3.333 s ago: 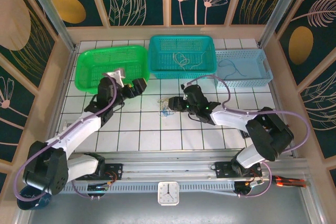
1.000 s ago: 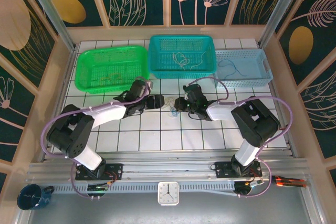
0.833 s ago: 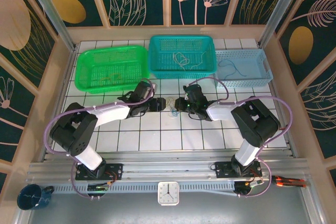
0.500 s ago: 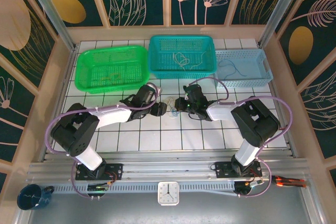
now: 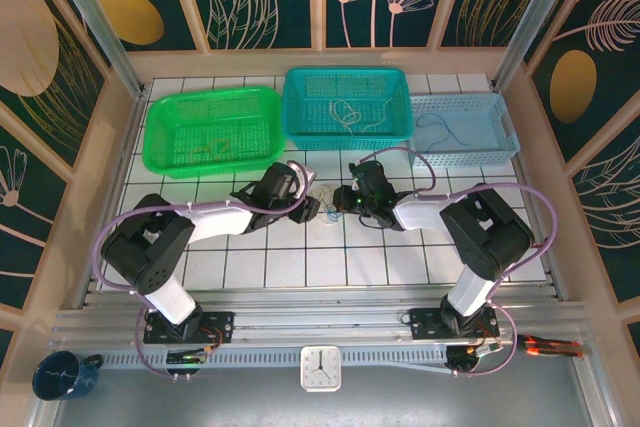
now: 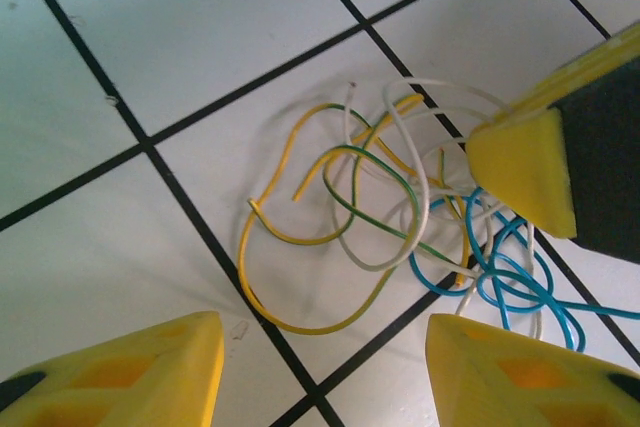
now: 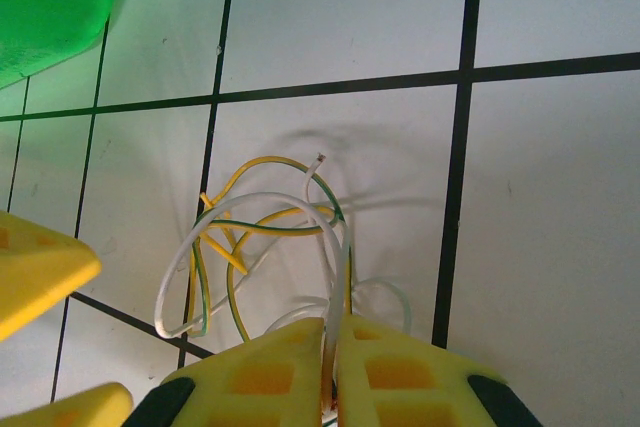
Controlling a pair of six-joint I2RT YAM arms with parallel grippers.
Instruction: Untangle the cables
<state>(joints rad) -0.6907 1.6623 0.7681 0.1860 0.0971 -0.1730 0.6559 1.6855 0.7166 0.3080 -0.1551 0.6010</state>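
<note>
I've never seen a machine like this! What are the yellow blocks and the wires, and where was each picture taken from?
It is a robot with two arms bolted to a tiled table. One picture looks down from above. The other two come from small cameras on the arms' wrists, so the yellow blocks are the robot's own fingers, seen very close.

Between the arms lies a tangle of thin cables in white, yellow, green and blue. The right gripper is pinched shut on some of them. The left gripper is open and holds nothing, and the tangle lies just ahead of it.

At the back stand a green basket, a teal basket and a light blue basket, with a few wires inside.
</note>
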